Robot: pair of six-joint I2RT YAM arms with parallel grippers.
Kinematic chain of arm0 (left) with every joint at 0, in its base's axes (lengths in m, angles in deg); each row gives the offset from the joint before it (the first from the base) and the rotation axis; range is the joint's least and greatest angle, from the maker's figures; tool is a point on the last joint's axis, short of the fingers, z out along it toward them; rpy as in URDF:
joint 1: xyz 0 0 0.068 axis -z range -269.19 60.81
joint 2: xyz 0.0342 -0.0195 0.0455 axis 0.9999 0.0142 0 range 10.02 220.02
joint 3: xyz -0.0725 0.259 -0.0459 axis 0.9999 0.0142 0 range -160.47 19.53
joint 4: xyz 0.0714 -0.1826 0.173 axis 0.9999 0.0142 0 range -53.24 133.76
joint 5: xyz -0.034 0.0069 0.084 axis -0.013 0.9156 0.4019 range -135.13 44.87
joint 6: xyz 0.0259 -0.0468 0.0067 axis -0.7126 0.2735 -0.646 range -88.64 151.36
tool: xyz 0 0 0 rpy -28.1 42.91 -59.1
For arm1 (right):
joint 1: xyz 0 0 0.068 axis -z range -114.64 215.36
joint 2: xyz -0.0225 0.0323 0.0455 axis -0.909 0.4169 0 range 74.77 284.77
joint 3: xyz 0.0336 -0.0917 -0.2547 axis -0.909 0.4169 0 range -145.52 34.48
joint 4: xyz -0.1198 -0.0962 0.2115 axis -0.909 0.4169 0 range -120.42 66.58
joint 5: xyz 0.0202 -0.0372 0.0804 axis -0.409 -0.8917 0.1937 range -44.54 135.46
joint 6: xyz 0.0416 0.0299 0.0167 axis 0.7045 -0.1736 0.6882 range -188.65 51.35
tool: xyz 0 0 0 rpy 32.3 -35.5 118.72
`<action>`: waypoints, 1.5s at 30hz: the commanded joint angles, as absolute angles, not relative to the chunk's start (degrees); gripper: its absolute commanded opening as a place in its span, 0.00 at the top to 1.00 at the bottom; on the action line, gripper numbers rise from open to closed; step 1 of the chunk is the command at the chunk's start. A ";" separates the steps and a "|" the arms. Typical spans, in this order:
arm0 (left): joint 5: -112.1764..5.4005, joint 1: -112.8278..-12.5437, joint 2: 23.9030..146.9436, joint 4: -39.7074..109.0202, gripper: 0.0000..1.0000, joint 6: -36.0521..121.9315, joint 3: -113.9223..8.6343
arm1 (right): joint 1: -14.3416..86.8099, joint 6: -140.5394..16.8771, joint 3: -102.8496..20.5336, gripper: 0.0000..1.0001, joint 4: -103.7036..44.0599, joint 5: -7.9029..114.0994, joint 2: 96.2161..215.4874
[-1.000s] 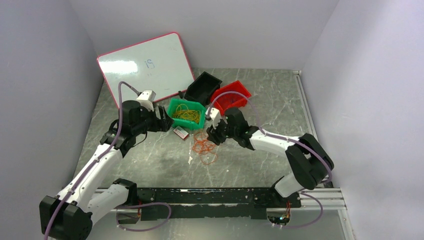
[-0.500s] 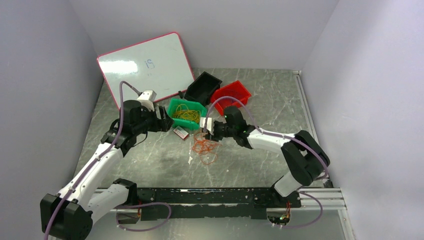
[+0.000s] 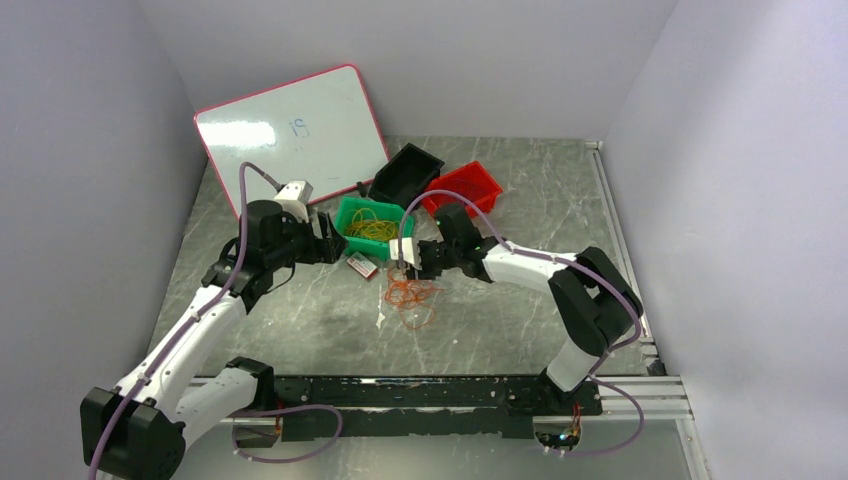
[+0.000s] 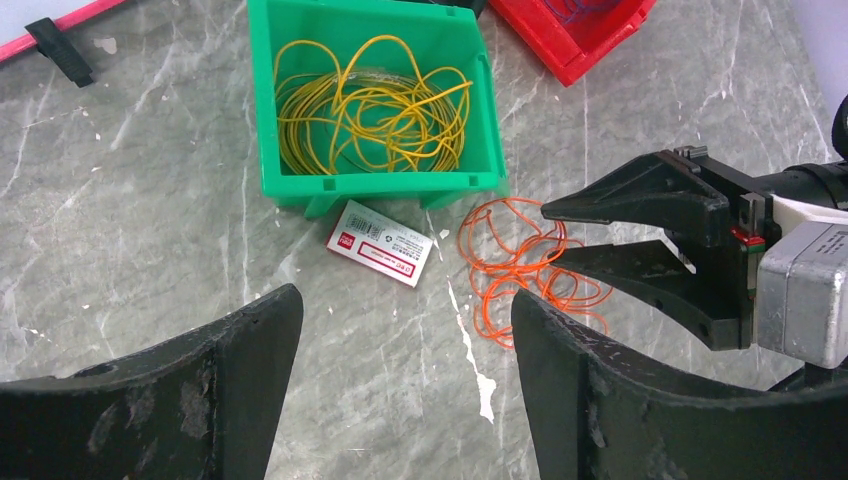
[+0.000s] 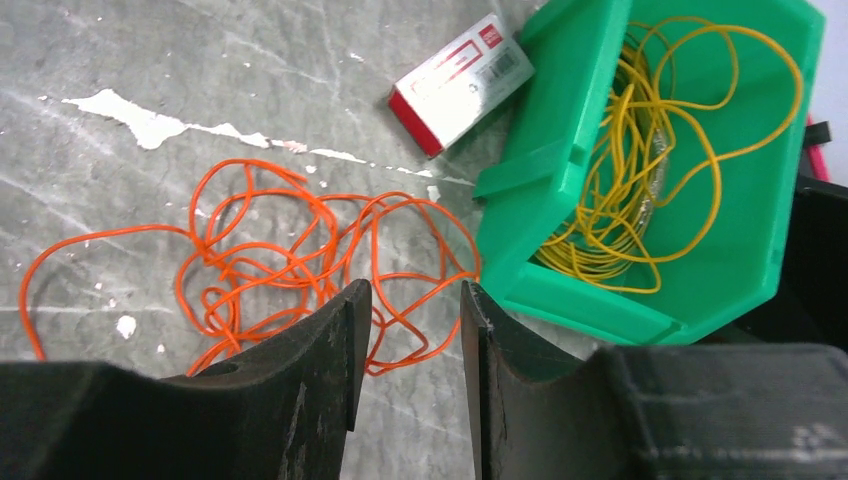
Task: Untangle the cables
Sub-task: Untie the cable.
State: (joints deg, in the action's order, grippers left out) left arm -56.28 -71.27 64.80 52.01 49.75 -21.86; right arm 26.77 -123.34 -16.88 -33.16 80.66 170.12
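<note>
The cables lie in three lots in the middle of the table: an orange tangle (image 3: 410, 293) loose on the stone, yellow loops (image 3: 372, 228) coiled inside a green bin (image 3: 370, 248) just beyond it, and purple ones in the red bin.

Nearest, a black rail (image 3: 430, 392) carries both arm bases at the table's edge. The table (image 3: 300, 315) is grey marbled stone with pale veins, marked by white chips and a white smear (image 5: 150, 118) close to the orange tangle (image 5: 270, 262).

The right gripper (image 5: 412, 295) hangs low over the far side of the tangle. Its fingers are parted by a narrow gap and clamp nothing; orange strands show on the stone beneath the gap. The left gripper (image 4: 405, 310) hovers to the left of the green bin. Its fingers are spread wide and empty, and its camera takes in the tangle (image 4: 520, 265) and the right gripper (image 4: 560, 235).

A small red-and-white box (image 3: 361, 266) lies flat to the left of the tangle, just in front of the bin's near wall (image 4: 390, 185). The orange loops reach almost to that wall; whether they touch it I cannot tell.

Beyond the green bin stand a black bin (image 3: 405, 172) and a red bin (image 3: 462, 190), side by side. At the far left a whiteboard (image 3: 290, 135) with a red frame stands tilted against the wall. Plain, pale lilac walls (image 3: 400, 40) close the space on three sides.
</note>
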 commanded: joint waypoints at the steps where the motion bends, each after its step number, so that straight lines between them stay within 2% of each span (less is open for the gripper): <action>1: -56.11 -71.73 64.77 51.14 0.19 49.21 -22.48 | 26.91 -125.16 -16.33 0.58 -30.42 81.82 168.84; 6: -55.99 -71.75 64.90 51.26 0.20 49.20 -22.57 | 26.94 -124.21 -16.41 0.60 -31.12 79.99 169.74; 9: -55.84 -71.72 64.74 51.31 0.20 49.33 -22.44 | 26.95 -123.10 -16.50 0.68 -32.63 79.91 169.55; 11: -55.71 -71.73 64.69 51.38 0.20 49.37 -22.47 | 26.95 -122.23 -16.50 0.80 -33.33 79.80 169.14; 16: -55.55 -71.75 64.68 51.35 0.19 49.36 -22.44 | 27.08 -118.56 -17.52 0.84 -32.81 77.60 168.68; 22: -55.33 -71.78 64.47 51.36 0.20 49.37 -22.49 | 27.55 -113.25 -15.00 0.97 -37.52 77.28 164.81; 29: -58.76 -71.79 61.79 49.15 0.19 49.36 -21.53 | 27.63 -99.13 -18.86 0.95 -30.24 76.46 157.67; 34: -64.87 -71.70 59.02 44.28 0.16 49.81 -20.70 | 27.69 -91.64 -20.02 1.00 -25.50 72.95 149.96; 45: -76.11 -68.78 63.77 32.31 0.12 53.46 -22.95 | 27.71 -71.64 -19.06 1.00 -25.38 62.57 131.19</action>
State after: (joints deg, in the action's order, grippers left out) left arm -70.56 -70.77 62.27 40.36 51.09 -21.14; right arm 27.54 -81.33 -18.78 -25.77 69.16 136.70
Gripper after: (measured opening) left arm 0.877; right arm 0.016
